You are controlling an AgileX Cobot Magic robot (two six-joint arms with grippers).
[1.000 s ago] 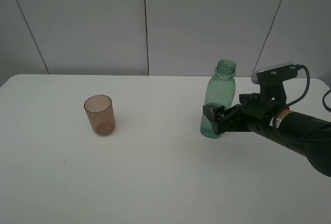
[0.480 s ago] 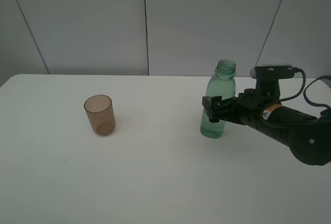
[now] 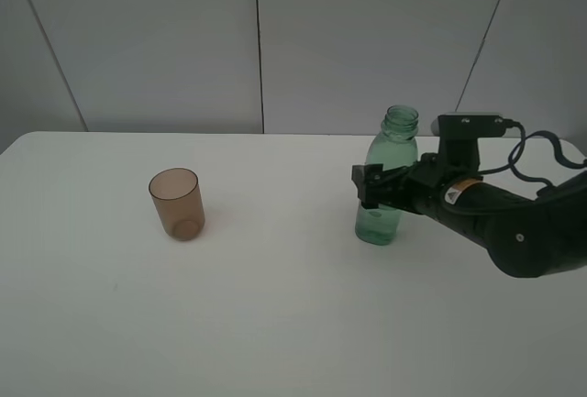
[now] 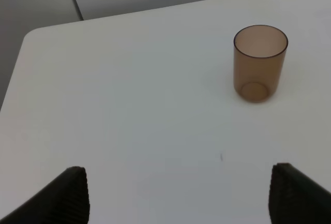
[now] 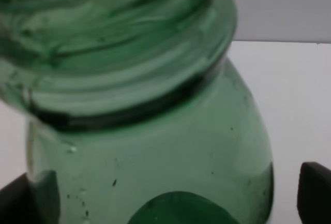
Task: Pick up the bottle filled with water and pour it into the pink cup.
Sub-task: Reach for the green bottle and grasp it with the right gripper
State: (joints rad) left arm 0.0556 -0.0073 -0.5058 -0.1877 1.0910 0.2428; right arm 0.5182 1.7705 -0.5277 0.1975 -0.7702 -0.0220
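The green bottle (image 3: pixel 383 191) stands upright and capless on the white table (image 3: pixel 275 314), right of centre. My right gripper (image 3: pixel 378 188) reaches in from the right at the bottle's mid height, jaws open on either side of it. In the right wrist view the bottle (image 5: pixel 145 131) fills the frame, its threaded neck close to the camera, and the right gripper (image 5: pixel 168 195) straddles it; one fingertip (image 5: pixel 315 193) stands clear of the bottle's side. The pink cup (image 3: pixel 176 203) stands upright at the left. In the left wrist view the cup (image 4: pixel 259 62) lies beyond my open left gripper (image 4: pixel 183 198).
Grey wall panels (image 3: pixel 257 39) rise behind the table's far edge. The right arm's cable (image 3: pixel 541 145) loops at the far right. The table's rounded corner (image 4: pixel 31 32) appears in the left wrist view.
My right gripper has risen from the bottle's lower part to its mid height and edged slightly left, still open. Bottle and cup have not moved.
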